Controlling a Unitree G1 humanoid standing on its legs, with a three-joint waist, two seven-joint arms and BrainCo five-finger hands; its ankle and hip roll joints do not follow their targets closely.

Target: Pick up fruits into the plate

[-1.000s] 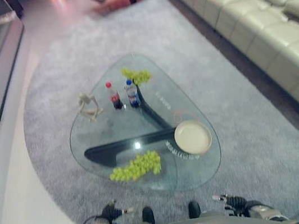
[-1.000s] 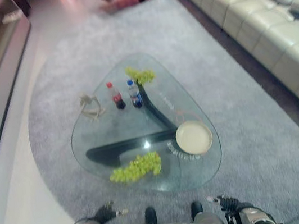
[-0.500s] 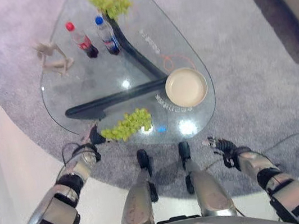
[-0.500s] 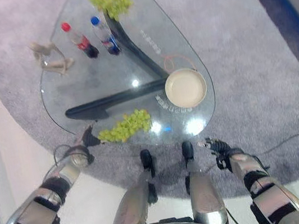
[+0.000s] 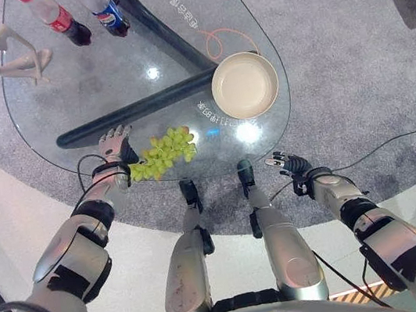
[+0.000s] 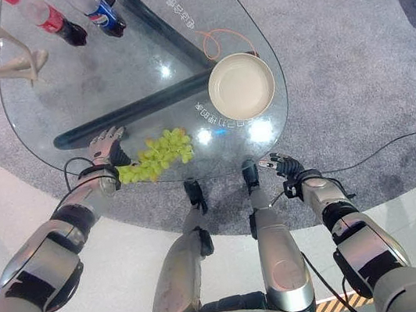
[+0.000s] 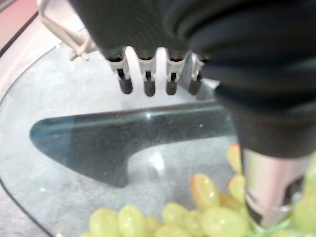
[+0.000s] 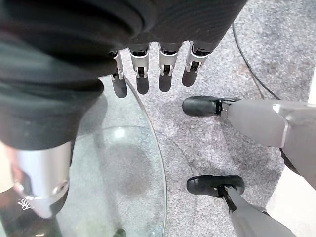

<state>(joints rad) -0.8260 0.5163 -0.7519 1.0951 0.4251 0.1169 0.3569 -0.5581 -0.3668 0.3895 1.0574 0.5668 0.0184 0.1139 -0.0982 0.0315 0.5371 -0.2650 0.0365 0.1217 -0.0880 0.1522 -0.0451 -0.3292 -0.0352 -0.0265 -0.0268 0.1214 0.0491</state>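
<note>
L hand (image 5: 114,145): fingers straight, holds nothing.
Grapes (image 5: 161,152): just beside L hand, plate-ward (nearer than R).
R hand (image 5: 290,164): relaxed, off bench (image 5: 62,84) edge.
Plate (image 5: 244,85): beyond grapes.

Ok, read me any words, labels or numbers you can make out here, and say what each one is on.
White lettering on the triangular glass table, beside the round cream plate: too small to read.
Second white lettering farther along the glass: too blurred to read.
Label on the red-capped dark cola bottle: unreadable.
Label on the blue-labelled bottle: unreadable.
No legible numbers or signs.
</note>
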